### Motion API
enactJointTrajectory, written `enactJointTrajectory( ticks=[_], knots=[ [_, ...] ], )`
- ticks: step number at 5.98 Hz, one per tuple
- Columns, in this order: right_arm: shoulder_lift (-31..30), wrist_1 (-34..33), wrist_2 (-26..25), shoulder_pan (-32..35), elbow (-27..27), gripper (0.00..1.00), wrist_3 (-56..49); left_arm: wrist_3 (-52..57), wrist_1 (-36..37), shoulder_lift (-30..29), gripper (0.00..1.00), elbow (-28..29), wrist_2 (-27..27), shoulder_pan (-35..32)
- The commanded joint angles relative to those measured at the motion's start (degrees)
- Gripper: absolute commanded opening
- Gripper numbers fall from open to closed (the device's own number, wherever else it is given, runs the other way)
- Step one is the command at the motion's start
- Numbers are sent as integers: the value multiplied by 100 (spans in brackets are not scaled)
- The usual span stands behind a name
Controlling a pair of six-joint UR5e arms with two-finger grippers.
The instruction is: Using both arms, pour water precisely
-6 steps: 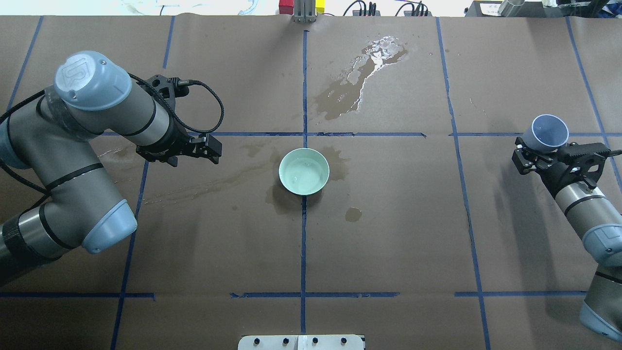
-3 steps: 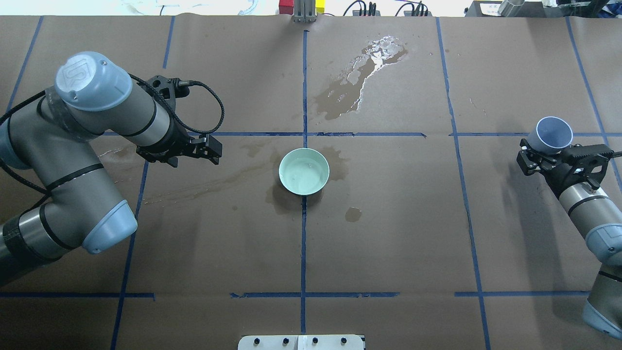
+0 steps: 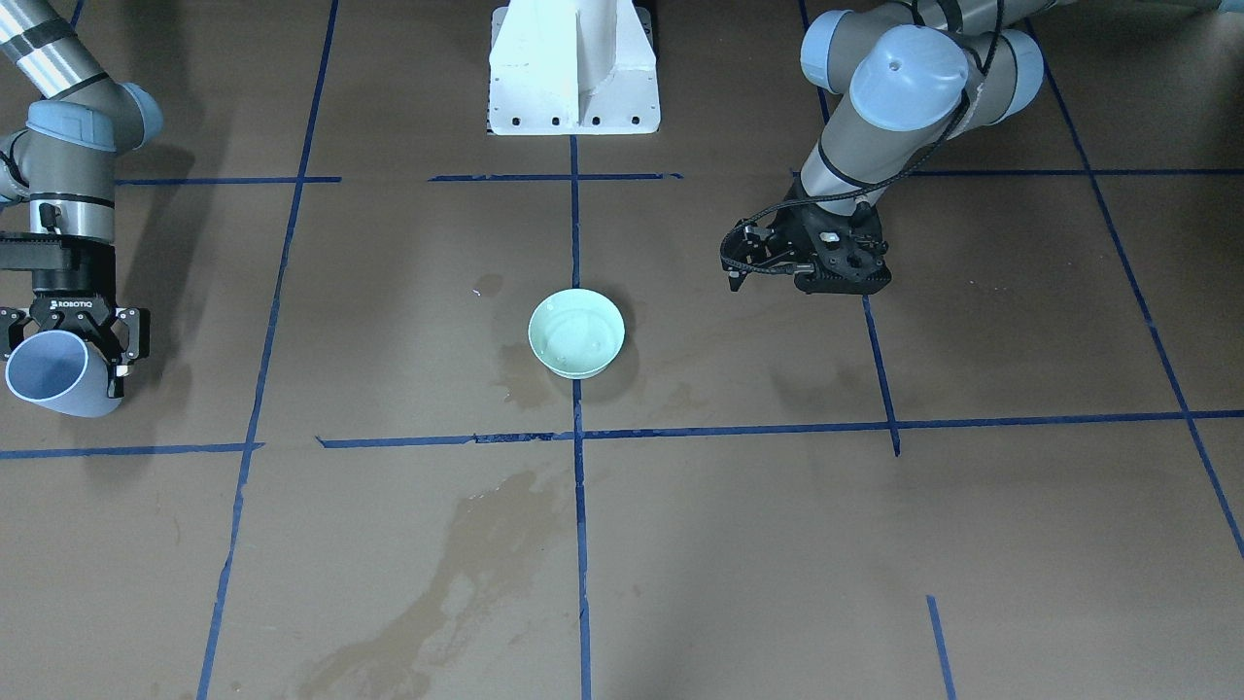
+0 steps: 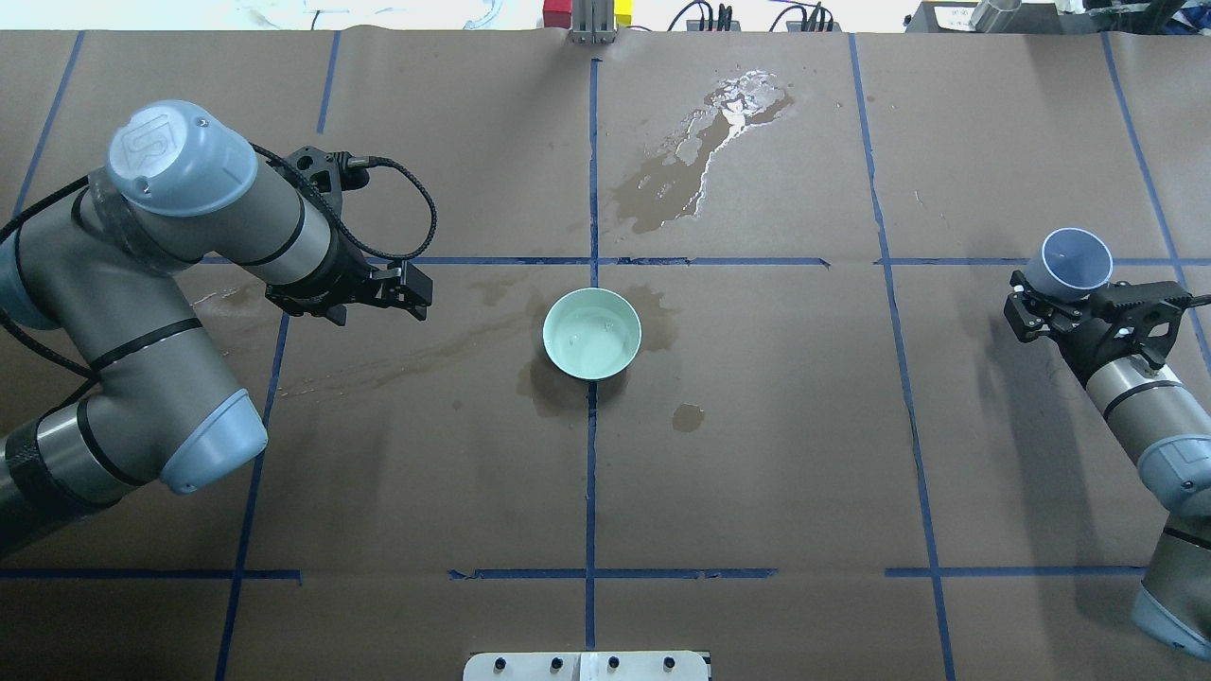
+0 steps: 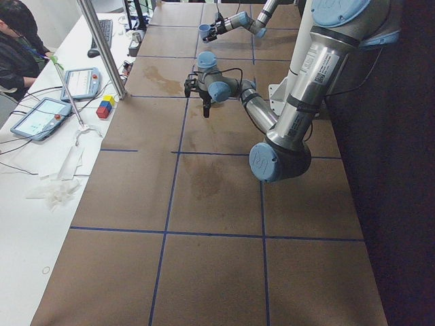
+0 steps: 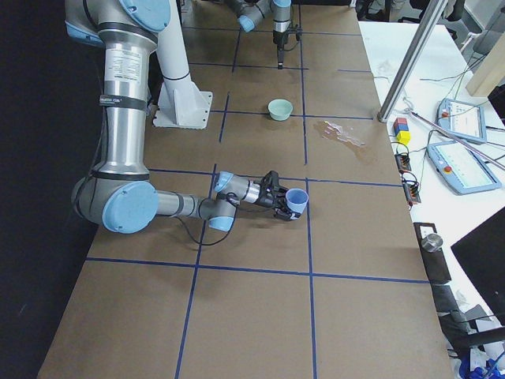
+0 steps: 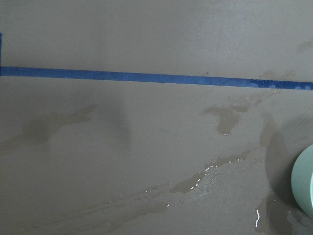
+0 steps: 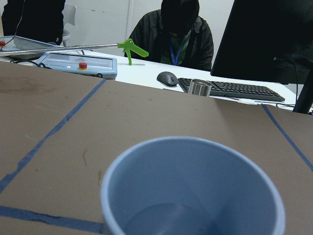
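Observation:
My right gripper [image 4: 1061, 286] is shut on a pale-blue cup [image 4: 1076, 261] at the table's far right, held above the paper and tilted outward; the cup also shows in the front view [image 3: 53, 374] and fills the right wrist view [image 8: 195, 196]. I cannot tell whether it holds water. A mint-green bowl [image 4: 592, 333] stands at the table's centre with a faint sheen of water [image 4: 588, 348] inside. My left gripper [image 4: 417, 288] is open and empty, hovering left of the bowl, apart from it. The bowl's rim [image 7: 305, 186] shows at the left wrist view's right edge.
A shiny spilled puddle [image 4: 705, 156] lies beyond the bowl, and damp stains [image 4: 397, 364] run left of it. The white pedestal [image 3: 573, 68] stands at the robot's side. Operators, tablets and a keyboard [image 8: 234, 88] are past the table's far edge.
My right gripper has drifted slightly to the right with the cup. The left arm and the bowl have not moved.

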Motion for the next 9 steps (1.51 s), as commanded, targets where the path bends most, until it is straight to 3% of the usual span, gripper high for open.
enactJointTrajectory(
  ticks=[1, 4, 9],
  knots=[
    [20, 9, 6, -4, 7, 54, 40, 9, 4, 6, 100, 0, 0, 0],
    [47, 114, -2, -22, -19, 53, 303, 18, 4, 23, 100, 0, 0, 0],
    [55, 255, 6, -30, -168, 64, 312, 35, 4, 23, 100, 9, 0, 0]
  ],
)
